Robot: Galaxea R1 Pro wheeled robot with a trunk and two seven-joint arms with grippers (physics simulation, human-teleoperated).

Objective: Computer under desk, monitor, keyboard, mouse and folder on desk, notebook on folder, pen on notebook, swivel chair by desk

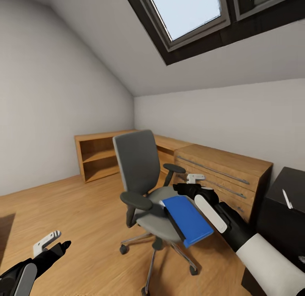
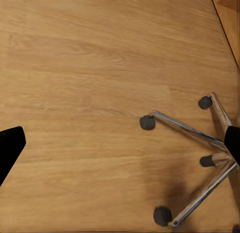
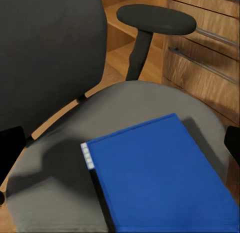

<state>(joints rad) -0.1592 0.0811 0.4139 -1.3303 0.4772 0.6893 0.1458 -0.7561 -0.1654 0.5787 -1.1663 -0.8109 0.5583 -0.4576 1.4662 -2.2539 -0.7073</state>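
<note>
One arm working | step: fetching the folder (image 1: 188,219) off the swivel chair (image 1: 142,177) seat | right gripper (image 1: 190,183) spread wide, empty, just above it (judged) | next: lower, clamp an edge.

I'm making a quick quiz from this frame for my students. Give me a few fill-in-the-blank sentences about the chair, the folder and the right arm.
1. The folder lying on the seat is coloured ____.
2. The folder rests on the ____ of the swivel chair.
3. The right gripper hovers above the chair, with its jaws ____.
4. Behind the chair stands a light-wood ____ chest.

Missing words: blue; seat; open; drawer
</note>
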